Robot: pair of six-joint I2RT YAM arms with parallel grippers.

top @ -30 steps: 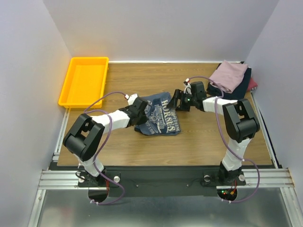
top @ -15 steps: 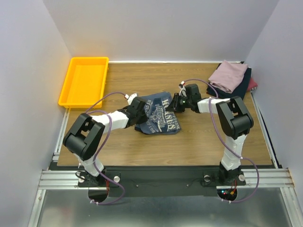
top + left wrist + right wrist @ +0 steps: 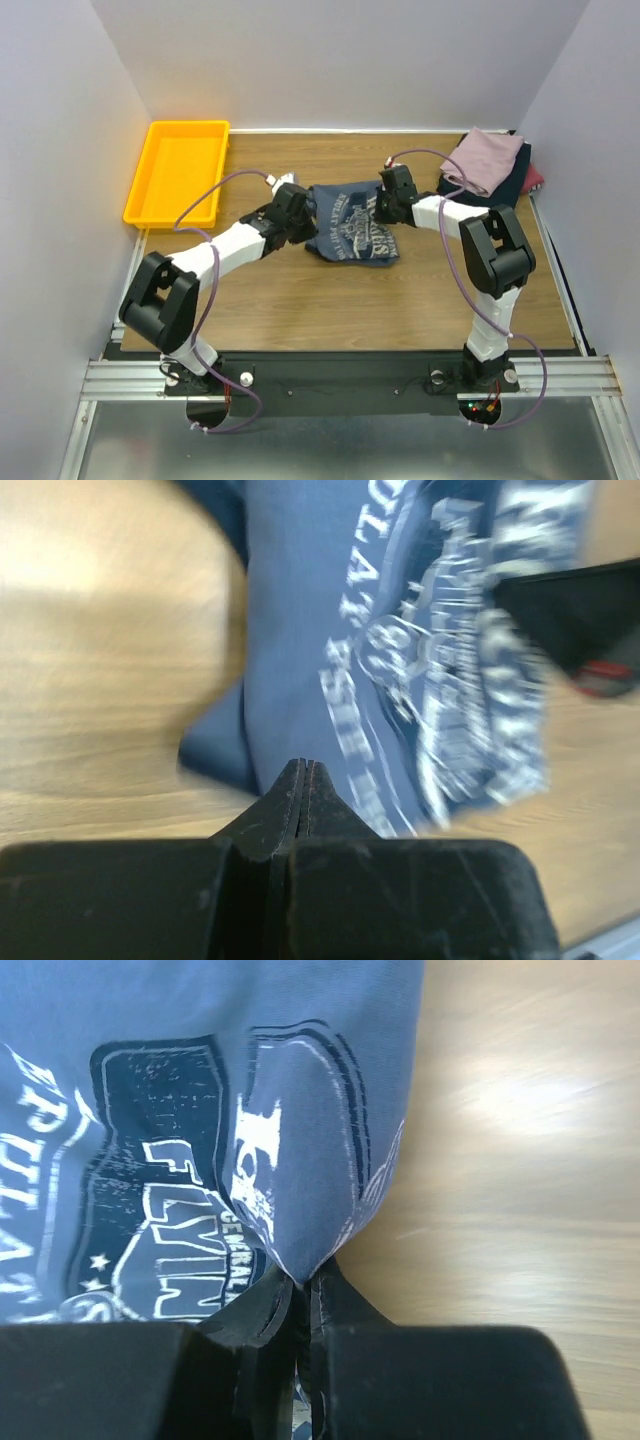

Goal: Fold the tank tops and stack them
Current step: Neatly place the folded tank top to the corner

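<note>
Top external view: slate-blue tank top (image 3: 352, 222) at mid-table (image 3: 300, 300), lettered face up, held by the right arm only, rumpled along the near edge, not yet a neat fold; whether lifted clear of the wood, cannot tell. At its left edge, left gripper (image 3: 298, 212): in the left wrist view, jaws pressed tight together with the dark-trimmed cloth below the tips, judged empty. At its far right corner, right gripper (image 3: 385, 205): in the right wrist view, jaws narrow and clamped on a raised fold of the blue cloth, printed panel fanning out beyond the tips. Far right corner of the table: one pile, with mauve-pink tank top (image 3: 485, 160) folded on top, navy tank top (image 3: 508, 188) beneath, maroon tank top (image 3: 536, 178) showing only as a sliver at the pile's right side. Far left: yellow tray (image 3: 190, 125), well apart from every garment. Progress, as a judgement: three of four tops folded and stacked, the last one in hand, partway through straightening or folding. Remaining: flatten the blue top, fold down to the pile's footprint, carry to the far right corner, set on the mauve-pink one.
</note>
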